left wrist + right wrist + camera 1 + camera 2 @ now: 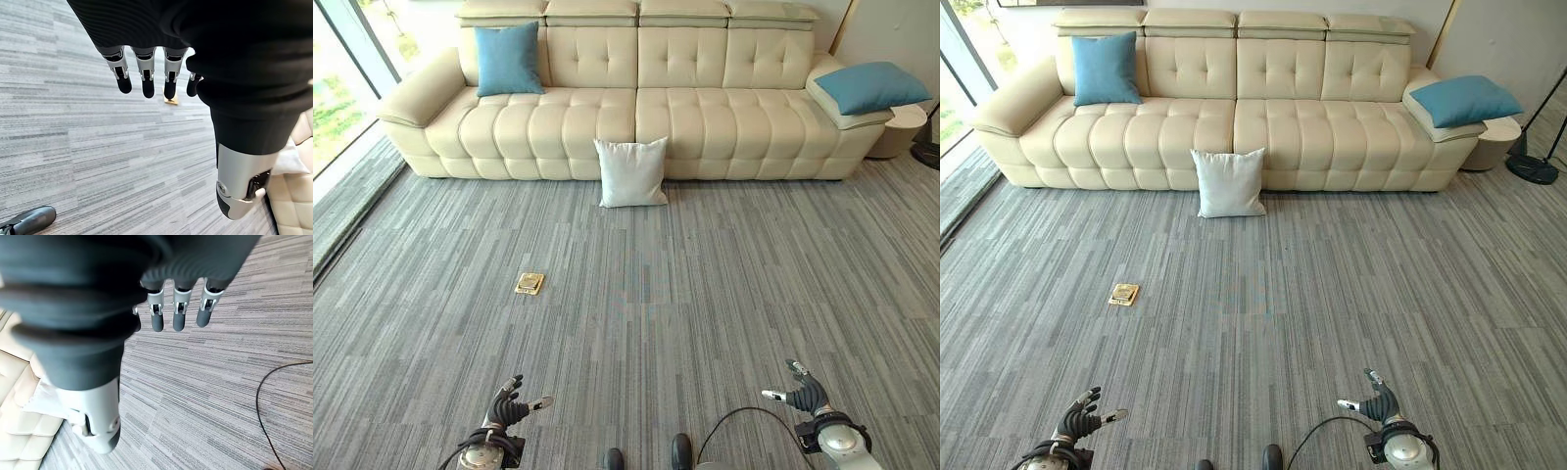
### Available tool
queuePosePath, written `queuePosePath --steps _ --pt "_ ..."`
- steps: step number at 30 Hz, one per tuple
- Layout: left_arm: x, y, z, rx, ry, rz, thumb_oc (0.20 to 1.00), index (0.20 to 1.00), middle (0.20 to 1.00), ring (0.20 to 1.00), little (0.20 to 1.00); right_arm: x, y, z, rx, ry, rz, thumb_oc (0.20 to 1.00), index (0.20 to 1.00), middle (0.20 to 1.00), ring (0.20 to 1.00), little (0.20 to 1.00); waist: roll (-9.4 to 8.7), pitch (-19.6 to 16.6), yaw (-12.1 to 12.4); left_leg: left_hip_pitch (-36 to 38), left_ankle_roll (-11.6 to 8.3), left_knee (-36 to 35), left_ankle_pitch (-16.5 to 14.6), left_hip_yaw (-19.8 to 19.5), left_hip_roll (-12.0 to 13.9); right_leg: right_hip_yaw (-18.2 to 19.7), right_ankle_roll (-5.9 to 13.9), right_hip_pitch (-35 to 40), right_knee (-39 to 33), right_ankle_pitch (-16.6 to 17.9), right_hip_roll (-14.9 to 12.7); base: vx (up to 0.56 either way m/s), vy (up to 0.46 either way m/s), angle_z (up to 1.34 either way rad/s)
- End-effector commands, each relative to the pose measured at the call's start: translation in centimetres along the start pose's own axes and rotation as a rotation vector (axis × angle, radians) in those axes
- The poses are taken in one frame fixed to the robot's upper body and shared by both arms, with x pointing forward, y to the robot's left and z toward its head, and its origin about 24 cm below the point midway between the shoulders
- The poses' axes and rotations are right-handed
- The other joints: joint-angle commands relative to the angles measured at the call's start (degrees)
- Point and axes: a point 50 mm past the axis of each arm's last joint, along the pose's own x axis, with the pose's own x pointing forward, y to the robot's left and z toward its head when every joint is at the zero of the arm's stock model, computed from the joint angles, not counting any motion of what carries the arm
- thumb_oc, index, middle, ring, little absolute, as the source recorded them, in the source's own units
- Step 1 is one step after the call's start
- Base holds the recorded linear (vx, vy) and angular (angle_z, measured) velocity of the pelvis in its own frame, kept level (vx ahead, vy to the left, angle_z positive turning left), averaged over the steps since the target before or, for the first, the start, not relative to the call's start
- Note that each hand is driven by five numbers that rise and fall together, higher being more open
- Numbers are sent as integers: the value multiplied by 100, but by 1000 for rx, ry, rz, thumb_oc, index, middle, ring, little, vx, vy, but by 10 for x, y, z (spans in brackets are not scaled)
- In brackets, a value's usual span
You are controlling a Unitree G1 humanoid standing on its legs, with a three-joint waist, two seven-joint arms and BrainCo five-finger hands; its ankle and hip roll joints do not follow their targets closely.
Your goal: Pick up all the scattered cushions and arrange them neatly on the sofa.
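Left eye view gives you the whole room: the cream sofa (636, 98) runs along the far wall, and it is well away from you across the grey striped carpet (705, 294). One blue cushion (508, 58) already stands upright against the backrest at the sofa's left end, so that one looks placed. A second blue cushion (871, 86) lies flat and skewed on the right armrest (half hanging over the edge, I'd say), which reads as scattered rather than arranged. Now the white cushion (631, 172): it stands on the floor, propped against the front of the sofa near the middle, and that is probably your first pick-up. Off to the left on the carpet sits a small brass floor plate (530, 283), nothing to do with the job.

Down at the bottom edge, your left robot hand (508, 405) hangs low with fingers loosely spread and nothing in it; the left wrist view shows its fingers (146, 81) straight over bare carpet. Your right robot hand (803, 393) mirrors it, fingers (178, 316) relaxed and extended, empty too. Both arms point forward, far short of any cushion, so you likely need to walk in first.
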Motion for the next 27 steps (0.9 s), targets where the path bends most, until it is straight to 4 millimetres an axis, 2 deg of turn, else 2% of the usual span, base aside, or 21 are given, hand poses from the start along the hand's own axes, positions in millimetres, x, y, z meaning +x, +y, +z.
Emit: queuePosePath --steps 1,8,16,19,23,24,25,27 --pt "6 12 17 -9 -62 35 1000 1000 1000 1000 1000 6 -15 12 48 -43 -72 1000 1000 1000 1000 1000 -42 -55 40 -2 -150 137 -527 262 -7 -99 581 117 281 -805 -351 32 4 2" --pt "6 13 18 -30 -68 32 1000 1000 1000 1000 1000 6 -15 7 82 -18 -83 1000 1000 1000 1000 1000 -41 -16 65 -122 -123 274 -589 236 -33 -139 596 76 336 -827 -386 25 10 3" --pt "8 18 25 -49 -91 63 1000 1000 1000 1000 1000 11 -19 22 88 -62 -103 1000 1000 1000 1000 1000 -48 135 123 -586 21 770 -797 199 -145 -44 654 -272 673 -827 -540 -8 67 0" --pt "7 23 33 -56 -126 75 1000 1000 1000 1000 1000 14 -18 30 72 -80 -86 1000 1000 1000 1000 1000 -75 266 194 -837 176 1153 -1004 101 -278 76 747 -627 1249 -856 -639 17 200 -22" --pt "7 28 34 -51 -131 83 1000 1000 1000 1000 1000 15 -17 37 59 -107 -75 1000 1000 1000 1000 1000 -61 416 185 -801 310 1268 -1115 72 -352 129 783 -1025 2066 -652 -722 22 117 -8" --pt "9 29 36 -57 -134 90 1000 1000 1000 1000 1000 16 -15 39 51 -114 -64 1000 1000 1000 1000 1000 -20 522 170 -724 375 1302 -1179 72 -355 93 744 -1291 2660 -489 -746 80 160 0" --pt "9 28 37 -64 -134 89 1000 1000 1000 1000 1000 16 -13 39 47 -112 -59 1000 1000 1000 1000 1000 11 560 168 -672 392 1315 -1205 54 -348 70 723 -1408 2873 -466 -747 135 140 -19" --pt "10 23 37 -76 -135 80 1000 1000 1000 1000 1000 16 -13 37 42 -106 -56 1000 1000 1000 1000 1000 66 586 125 -451 403 1257 -1274 -62 -381 45 642 -1647 3101 -608 -631 244 69 -23"
